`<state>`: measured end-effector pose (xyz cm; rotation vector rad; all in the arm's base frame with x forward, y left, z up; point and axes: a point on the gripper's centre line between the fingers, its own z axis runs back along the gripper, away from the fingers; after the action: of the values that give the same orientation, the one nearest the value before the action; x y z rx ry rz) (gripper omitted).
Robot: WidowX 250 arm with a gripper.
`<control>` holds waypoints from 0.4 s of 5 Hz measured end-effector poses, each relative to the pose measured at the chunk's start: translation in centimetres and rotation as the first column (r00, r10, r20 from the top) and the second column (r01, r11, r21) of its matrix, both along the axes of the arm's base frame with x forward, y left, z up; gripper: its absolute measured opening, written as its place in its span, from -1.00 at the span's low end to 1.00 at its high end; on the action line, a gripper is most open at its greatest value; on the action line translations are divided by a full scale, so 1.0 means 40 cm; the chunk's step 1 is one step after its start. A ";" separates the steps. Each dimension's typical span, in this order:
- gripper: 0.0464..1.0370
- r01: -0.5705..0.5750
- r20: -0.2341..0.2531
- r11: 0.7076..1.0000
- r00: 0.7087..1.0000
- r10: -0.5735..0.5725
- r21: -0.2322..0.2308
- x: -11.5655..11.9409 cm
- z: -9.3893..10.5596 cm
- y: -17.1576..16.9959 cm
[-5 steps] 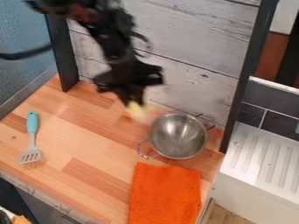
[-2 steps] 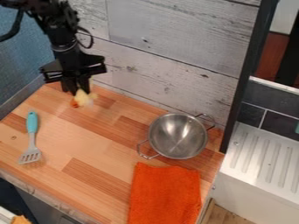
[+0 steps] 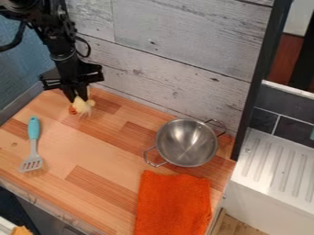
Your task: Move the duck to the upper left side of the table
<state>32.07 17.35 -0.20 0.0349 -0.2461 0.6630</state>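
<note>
Duck held at the upper left of the desk, set-down judged the step in hand.
Spatula (image 3: 33,144): on the desk (image 3: 101,151), nearer the camera than the duck; a straight descent should avoid it. Duck (image 3: 82,106): at the end effector (image 3: 79,97), whose fingers are closed about it, orange part to the left; whether it touches the wood cannot be told. The arm should lower gently until the duck bears on the desk, open only enough to free it, then lift straight up, clear of the wall (image 3: 165,78), lest the duck be dragged or tipped.
</note>
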 end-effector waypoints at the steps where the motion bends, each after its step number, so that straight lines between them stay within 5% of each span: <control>1: -0.69 -0.016 -0.055 1.000 0.998 0.017 0.019 -0.003 -0.035 0.016; 2: -0.18 -0.034 -0.072 0.999 0.997 0.034 0.003 -0.003 -0.048 0.015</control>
<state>31.95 17.94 -2.11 0.0648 -0.1765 0.6943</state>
